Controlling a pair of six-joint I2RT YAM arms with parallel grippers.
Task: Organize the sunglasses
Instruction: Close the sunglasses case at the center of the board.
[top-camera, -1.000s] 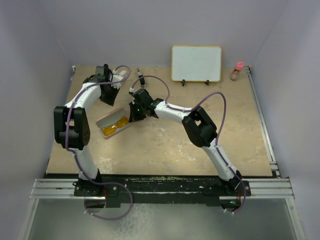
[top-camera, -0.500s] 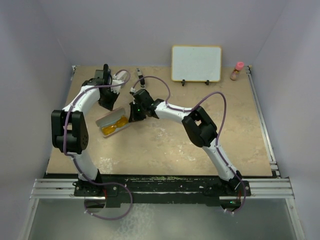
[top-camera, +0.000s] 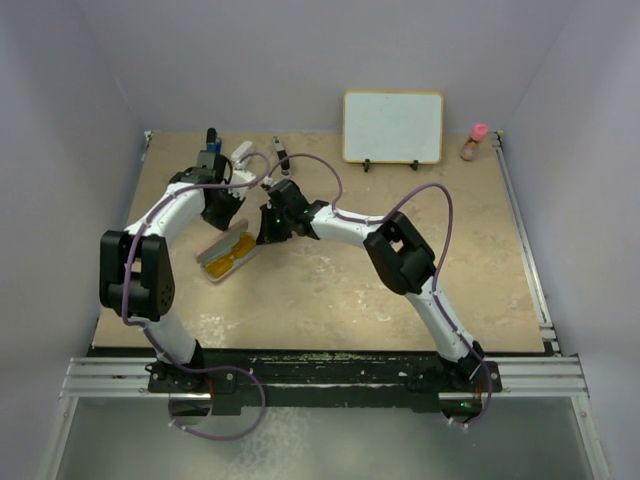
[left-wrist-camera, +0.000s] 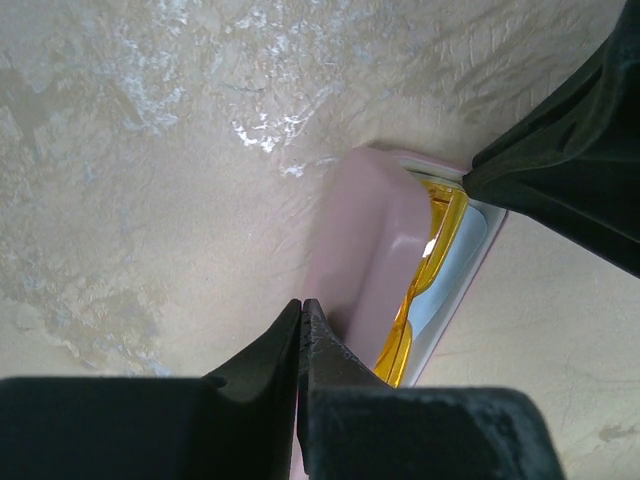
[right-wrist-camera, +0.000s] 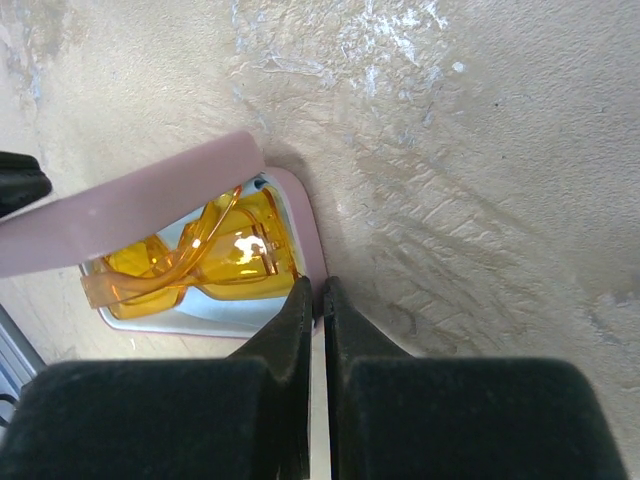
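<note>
Lying in pink case (right-wrist-camera: 130, 210), sunglasses (right-wrist-camera: 225, 250)

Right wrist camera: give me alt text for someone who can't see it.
Orange sunglasses lie inside a pink case whose lid hangs half lowered over them, on a mottled beige table. The right gripper, its black fingers pressed together, pinches the case's rim at one end.

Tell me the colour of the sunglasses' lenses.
Translucent orange-amber. The sunglasses show best in the right wrist view, inside the pink case.
</note>
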